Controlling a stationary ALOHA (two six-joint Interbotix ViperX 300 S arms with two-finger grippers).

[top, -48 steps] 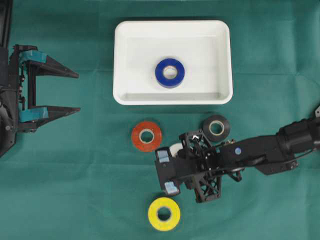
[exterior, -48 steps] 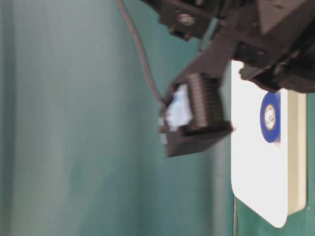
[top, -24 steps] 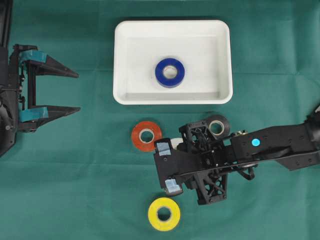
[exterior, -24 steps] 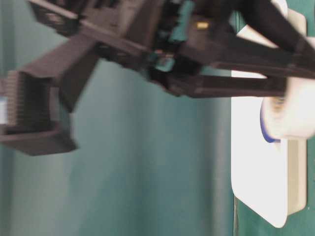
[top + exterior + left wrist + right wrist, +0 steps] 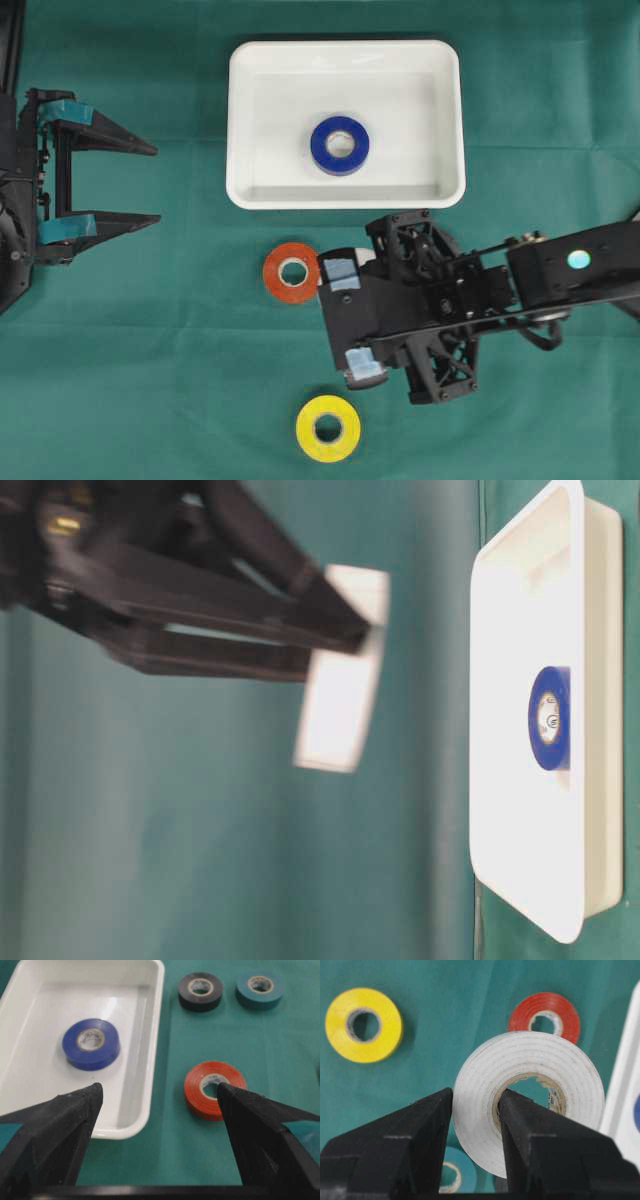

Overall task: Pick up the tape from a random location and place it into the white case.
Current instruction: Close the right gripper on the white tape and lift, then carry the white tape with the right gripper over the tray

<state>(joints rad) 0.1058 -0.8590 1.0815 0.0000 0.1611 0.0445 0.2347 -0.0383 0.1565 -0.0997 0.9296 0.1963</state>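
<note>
Bright even light, table-level view seemingly motion-blurred

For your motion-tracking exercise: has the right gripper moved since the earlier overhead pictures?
Yes. The right gripper, shut on the white tape, has shifted up the overhead view toward the white case.

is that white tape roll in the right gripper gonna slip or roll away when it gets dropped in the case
The white tape roll probably holds firm: the right gripper pinches its wall, one finger through the core. It looks stiff, keeping its round shape under the grip. It hangs nearly flat, so released that way it probably won't roll; the raised rim of the white case should likely contain it.
</note>
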